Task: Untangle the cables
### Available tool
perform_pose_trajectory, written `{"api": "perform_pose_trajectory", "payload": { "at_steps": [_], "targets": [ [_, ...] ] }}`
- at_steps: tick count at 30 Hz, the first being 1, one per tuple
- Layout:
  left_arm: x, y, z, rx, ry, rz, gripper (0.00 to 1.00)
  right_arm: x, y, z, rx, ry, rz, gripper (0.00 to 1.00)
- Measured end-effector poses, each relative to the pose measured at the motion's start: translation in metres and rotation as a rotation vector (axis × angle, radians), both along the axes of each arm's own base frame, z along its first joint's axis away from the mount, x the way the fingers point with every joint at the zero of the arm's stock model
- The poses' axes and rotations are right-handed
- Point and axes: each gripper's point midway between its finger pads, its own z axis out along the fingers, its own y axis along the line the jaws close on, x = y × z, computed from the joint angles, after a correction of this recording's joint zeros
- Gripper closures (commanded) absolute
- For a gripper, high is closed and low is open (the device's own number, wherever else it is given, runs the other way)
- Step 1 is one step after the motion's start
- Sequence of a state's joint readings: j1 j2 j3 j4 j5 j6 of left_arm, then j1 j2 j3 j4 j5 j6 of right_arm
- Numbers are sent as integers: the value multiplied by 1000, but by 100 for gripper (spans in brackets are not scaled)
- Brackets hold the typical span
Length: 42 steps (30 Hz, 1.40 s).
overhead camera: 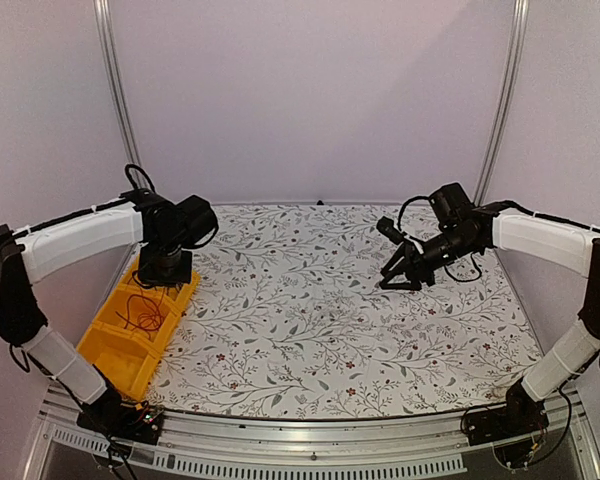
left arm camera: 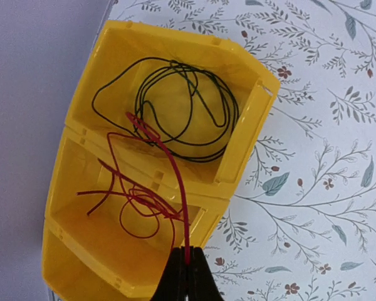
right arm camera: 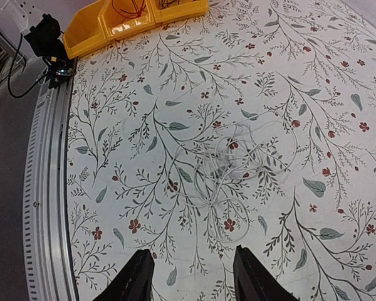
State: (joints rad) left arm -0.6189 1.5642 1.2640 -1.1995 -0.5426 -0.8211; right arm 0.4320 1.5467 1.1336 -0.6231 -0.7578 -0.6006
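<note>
- We can read no text, label, brand, number or sign in any view.
- The yellow bins [left arm camera: 254,122] just ahead of the left gripper [left arm camera: 187,276] and the leaf-printed desk [right arm camera: 175,81] bear none.

Both the left arm [overhead camera: 80,238] and right arm [overhead camera: 540,238] have white padded sleeves over long links, with black joints between. Thin black wiring [overhead camera: 138,168] loops loosely by the wrists. The left gripper [left arm camera: 187,258] and right gripper [right arm camera: 193,254] have slim, matte black fingers.
</note>
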Motion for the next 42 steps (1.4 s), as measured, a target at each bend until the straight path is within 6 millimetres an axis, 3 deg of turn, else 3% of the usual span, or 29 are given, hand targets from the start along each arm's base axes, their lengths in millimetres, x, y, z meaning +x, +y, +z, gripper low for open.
{"api": "perform_pose_trajectory", "payload": {
  "at_steps": [4,8,15,19,22,24,27,34,37,42],
  "targets": [
    [-30,21,23,-34,-34,72,100,-1,2,-4,7,20,12,52],
    [-53,34,34,-77,-59,117,100,-2,4,-7,14,33,25,52],
    [-57,43,53,-72,-156,142,100,-4,6,-11,27,50,43,52],
    [-43,49,116,-115,-383,150,100,-5,6,-11,30,51,47,52],
    [-46,60,160,-176,-535,173,100,-6,6,-14,27,57,47,52],
    [-53,68,173,-212,-584,185,100,-7,5,-16,25,60,47,52],
    [-66,77,168,-262,-591,215,100,-7,5,-16,25,60,48,52],
    [-90,83,94,-260,-421,270,100,-7,5,-16,25,60,49,52],
    [-88,78,79,-253,-383,258,100,-7,5,-17,24,62,51,52],
    [-68,65,76,-224,-363,213,100,-7,5,-19,21,62,54,52]
  ]
}}
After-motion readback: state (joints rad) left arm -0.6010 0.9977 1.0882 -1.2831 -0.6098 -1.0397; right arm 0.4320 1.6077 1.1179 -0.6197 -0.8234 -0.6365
